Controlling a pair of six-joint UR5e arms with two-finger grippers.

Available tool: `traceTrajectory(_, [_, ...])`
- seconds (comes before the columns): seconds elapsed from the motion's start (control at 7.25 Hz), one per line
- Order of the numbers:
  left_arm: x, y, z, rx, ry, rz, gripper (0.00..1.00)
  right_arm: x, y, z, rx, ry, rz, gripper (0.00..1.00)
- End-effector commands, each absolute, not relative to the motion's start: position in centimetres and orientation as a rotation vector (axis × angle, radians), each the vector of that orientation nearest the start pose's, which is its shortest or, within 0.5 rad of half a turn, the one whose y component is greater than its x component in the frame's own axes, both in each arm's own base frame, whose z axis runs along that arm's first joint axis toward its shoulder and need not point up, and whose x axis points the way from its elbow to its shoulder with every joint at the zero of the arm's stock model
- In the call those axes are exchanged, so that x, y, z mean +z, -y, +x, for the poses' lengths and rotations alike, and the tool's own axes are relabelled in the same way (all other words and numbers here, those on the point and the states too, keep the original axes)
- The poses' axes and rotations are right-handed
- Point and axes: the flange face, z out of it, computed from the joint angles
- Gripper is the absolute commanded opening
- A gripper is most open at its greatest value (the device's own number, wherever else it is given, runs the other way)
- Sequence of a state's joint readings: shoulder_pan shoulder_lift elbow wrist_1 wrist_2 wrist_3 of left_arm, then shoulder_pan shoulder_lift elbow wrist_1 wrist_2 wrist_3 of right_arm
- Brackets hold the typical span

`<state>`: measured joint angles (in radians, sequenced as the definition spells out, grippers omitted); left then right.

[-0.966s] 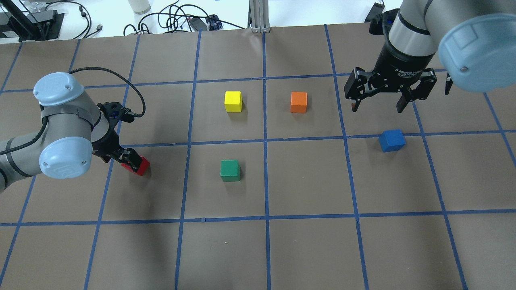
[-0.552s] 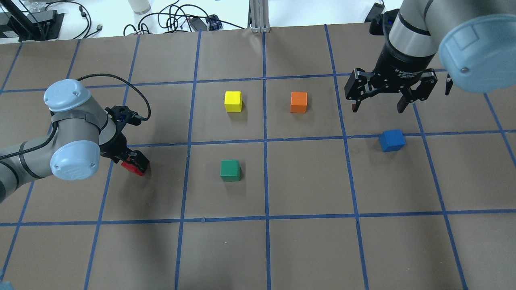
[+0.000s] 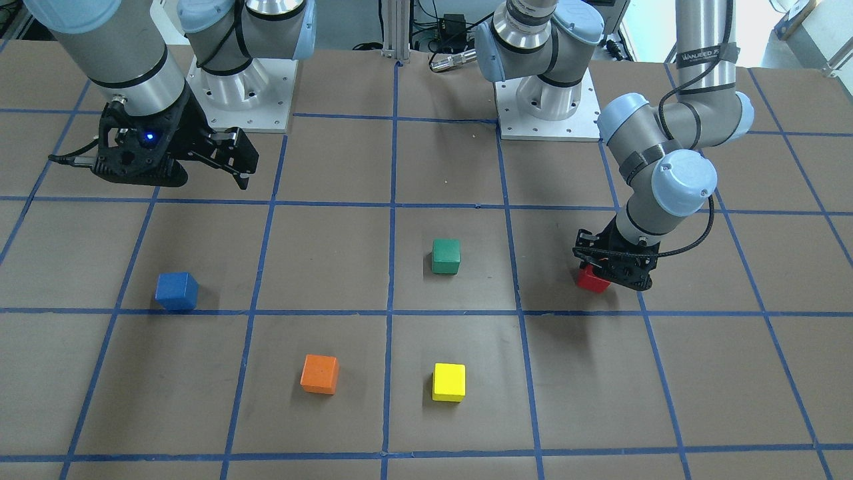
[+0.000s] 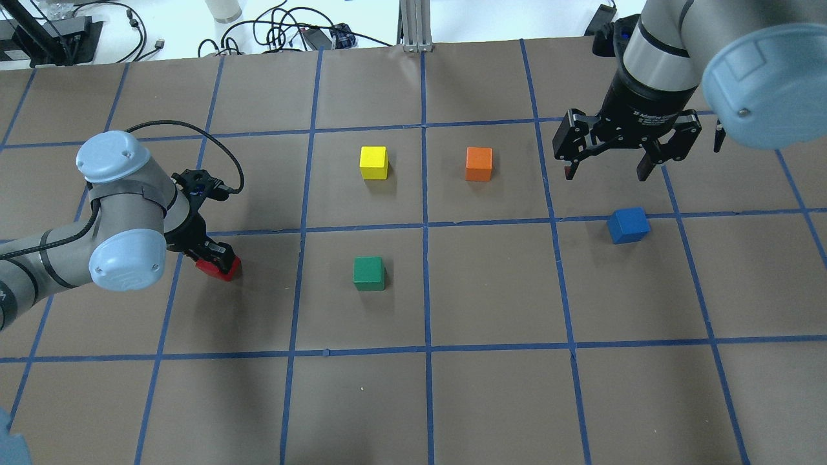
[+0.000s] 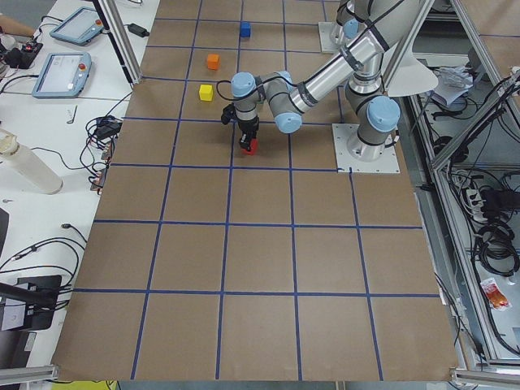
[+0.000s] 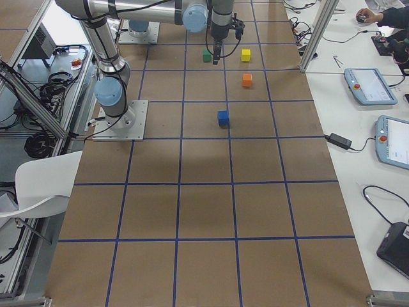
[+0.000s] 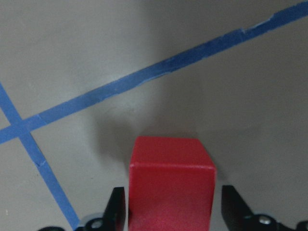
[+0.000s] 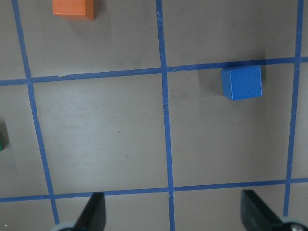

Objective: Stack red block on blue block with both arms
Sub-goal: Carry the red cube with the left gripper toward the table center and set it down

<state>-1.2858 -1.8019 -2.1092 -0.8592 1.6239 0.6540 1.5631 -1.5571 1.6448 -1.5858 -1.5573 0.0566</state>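
Observation:
The red block (image 4: 224, 270) sits on the brown table at the left, also seen in the front view (image 3: 590, 280). My left gripper (image 4: 216, 258) is down over it. In the left wrist view the block (image 7: 171, 178) stands between the two black fingers (image 7: 117, 211), with a narrow gap on each side, so the gripper is open around it. The blue block (image 4: 628, 225) rests at the right, also in the right wrist view (image 8: 242, 82). My right gripper (image 4: 607, 173) hangs wide open and empty above the table, just behind the blue block.
A yellow block (image 4: 373, 162) and an orange block (image 4: 479, 164) stand in the far middle squares. A green block (image 4: 369, 273) stands between the red and blue blocks, nearer the red one. Cables and gear lie beyond the table's far edge.
The left arm's wrist and elbow have swung to the right while its gripper stayed at the red block. The right arm and all other blocks have not moved.

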Motion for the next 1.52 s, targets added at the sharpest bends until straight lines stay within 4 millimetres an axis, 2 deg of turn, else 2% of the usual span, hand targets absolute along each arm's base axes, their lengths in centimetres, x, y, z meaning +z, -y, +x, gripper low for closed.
traceTrajectory(0.0, [22.6,49.8,0.5,0.033,-3.05,0.475,0.0,44.2,48.9,13.1,0.128,-3.127,0.102,1.0])
traceTrajectory(0.14, [24.1,50.5,-0.5,0.023,-3.05,0.469,0.0,44.2,48.9,13.1,0.128,-3.127,0.102,1.0])
traceTrajectory(0.28, [25.6,51.3,-3.0,0.033,-3.059,0.426,0.0,44.2,48.9,13.0,0.13,-3.127,0.102,1.0])
traceTrajectory(0.41, [27.6,52.8,-6.7,0.03,-3.08,0.274,0.0,44.2,48.9,13.0,0.128,-3.127,0.102,1.0])
traceTrajectory(0.55, [30.5,54.4,-11.6,0.002,-3.09,0.08,0.0,44.2,48.8,13.1,0.13,-3.127,0.099,1.0])
traceTrajectory(0.69, [32.2,55.1,-16.6,0.025,-3.109,-0.018,0.0,44.2,48.9,13.0,0.128,-3.127,0.102,1.0])
traceTrajectory(0.83, [32.1,55.5,-21.1,0.026,-3.151,-0.13,0.0,44.2,48.9,13.0,0.13,-3.127,0.102,1.0])
traceTrajectory(0.97, [30.6,55.1,-26.0,0.036,-3.168,-0.223,0.0,44.1,48.9,13.0,0.132,-3.128,0.102,1.0])
traceTrajectory(1.1, [28.0,54.9,-29.5,0.059,-3.168,-0.193,0.0,44.1,48.9,13.0,0.132,-3.128,0.102,1.0])
traceTrajectory(1.38, [24.1,54.7,-33.6,0.051,-3.211,-0.143,0.0,44.1,48.9,13.0,0.132,-3.13,0.101,1.0])
